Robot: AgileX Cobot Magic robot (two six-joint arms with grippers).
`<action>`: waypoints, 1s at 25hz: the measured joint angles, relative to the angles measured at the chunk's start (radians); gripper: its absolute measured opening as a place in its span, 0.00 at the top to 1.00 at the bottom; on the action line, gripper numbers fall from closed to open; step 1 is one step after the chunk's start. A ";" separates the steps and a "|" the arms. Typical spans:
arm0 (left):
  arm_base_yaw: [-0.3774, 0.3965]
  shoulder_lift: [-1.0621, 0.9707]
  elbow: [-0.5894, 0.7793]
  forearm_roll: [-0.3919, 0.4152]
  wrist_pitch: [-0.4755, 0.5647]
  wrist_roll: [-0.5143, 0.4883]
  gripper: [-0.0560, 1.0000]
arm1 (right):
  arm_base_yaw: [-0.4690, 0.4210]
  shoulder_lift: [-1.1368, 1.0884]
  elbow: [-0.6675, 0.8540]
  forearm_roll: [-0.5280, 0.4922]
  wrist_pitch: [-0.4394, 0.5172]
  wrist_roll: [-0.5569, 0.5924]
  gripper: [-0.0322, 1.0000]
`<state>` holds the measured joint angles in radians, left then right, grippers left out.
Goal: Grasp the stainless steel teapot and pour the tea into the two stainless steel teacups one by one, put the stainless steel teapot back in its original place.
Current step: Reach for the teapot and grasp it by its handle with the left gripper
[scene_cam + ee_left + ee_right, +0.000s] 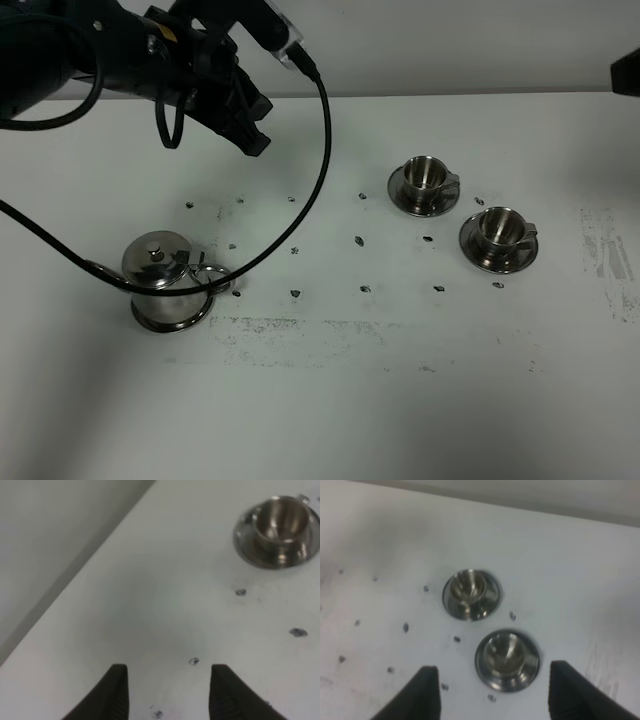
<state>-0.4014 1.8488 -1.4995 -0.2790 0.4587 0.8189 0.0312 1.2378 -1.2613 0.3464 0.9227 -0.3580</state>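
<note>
Currently left tool and right tool gape empty. I see teapot lower left on white, dark-specked worktop; teacups right of centre; pale wall along top.

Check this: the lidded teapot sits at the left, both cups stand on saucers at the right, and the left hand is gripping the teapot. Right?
No. The left hand is not gripping the teapot; it hangs apart from it, farther back, holding nothing, as the exterior high view shows. The rest is right.
</note>
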 joint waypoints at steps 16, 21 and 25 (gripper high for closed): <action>-0.061 0.001 0.000 0.164 0.095 0.056 0.60 | 0.000 -0.666 0.461 0.018 0.013 0.006 0.52; -0.061 0.001 0.000 0.164 0.114 0.077 0.60 | 0.000 -0.847 0.575 0.019 0.073 0.026 0.55; -0.061 0.001 0.000 0.164 0.131 0.092 0.60 | 0.000 -0.963 0.662 -0.012 0.106 0.043 0.56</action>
<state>-0.4621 1.8499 -1.4995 -0.1155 0.5895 0.9108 0.0312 0.2753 -0.5997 0.3345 1.0290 -0.3146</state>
